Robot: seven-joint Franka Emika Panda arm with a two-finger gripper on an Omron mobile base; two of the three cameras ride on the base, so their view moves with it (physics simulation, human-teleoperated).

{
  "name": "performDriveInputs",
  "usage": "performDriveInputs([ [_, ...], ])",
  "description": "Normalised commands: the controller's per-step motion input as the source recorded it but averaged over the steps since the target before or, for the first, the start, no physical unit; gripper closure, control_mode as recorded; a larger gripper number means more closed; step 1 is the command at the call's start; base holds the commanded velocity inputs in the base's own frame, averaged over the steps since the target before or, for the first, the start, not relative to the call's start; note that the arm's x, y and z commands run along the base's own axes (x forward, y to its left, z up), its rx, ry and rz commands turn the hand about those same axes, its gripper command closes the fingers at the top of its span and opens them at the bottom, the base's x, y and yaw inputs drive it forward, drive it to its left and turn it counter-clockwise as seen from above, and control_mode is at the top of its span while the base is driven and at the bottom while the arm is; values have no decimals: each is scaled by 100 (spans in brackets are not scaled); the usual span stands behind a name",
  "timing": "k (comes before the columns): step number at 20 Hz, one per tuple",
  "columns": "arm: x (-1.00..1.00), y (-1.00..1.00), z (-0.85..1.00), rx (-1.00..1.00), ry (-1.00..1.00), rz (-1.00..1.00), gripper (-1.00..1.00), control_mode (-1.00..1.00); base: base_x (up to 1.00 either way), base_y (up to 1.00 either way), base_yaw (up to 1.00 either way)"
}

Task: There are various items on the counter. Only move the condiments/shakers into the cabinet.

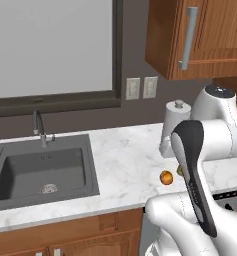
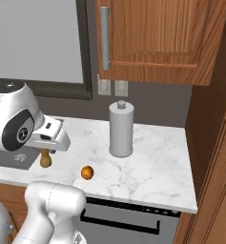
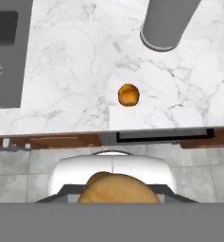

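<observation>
**Wooden shaker gripped over the bench front**

Nearest the hand camera: small tan wooden shaker [image 3: 118, 188], rounded top bulging up at the bottom of that view, clamped in the hand [image 2: 46, 148]. Seen from the right base camera as a tan mill shape [image 2: 46, 158] hanging just below the hand, lifted clear of the bench [image 2: 152, 157], near the sink's right end. Fingers visible on both sides of the shaker in the hand view.

Next out: small orange round fruit [image 3: 128, 95] lying on the white marble, near the front edge, apart from everything else; also visible beside the arm in the left base view [image 1: 165, 177].

Farther back on the bench: tall grey canister [image 2: 121, 128], upright, knob on its lid, well behind the fruit and toward the wall. Partly screened by the arm in the left base view [image 1: 176, 116].

Off to the left: dark grey sink [image 1: 40, 170] set into the marble, faucet [image 1: 39, 127] at its rear.

Farthest, above: brown wooden cabinet [image 2: 157, 38], door closed, long grey bar handle [image 2: 104, 37] vertical at its left edge.
</observation>
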Motion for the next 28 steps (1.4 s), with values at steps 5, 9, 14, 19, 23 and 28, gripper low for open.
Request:
performDriveInputs([
  [5,0,0,0,0,0,0,100,100,-100,-63,-3],
  [9,0,0,0,0,0,0,100,100,-98,-97,-10],
  [14,0,0,0,0,0,0,100,100,-22,-100,-7],
  [19,0,0,0,0,0,0,100,100,8,-100,-1],
  [23,0,0,0,0,0,0,100,100,37,-100,0],
  [28,0,0,0,0,0,0,100,100,51,-78,0],
])
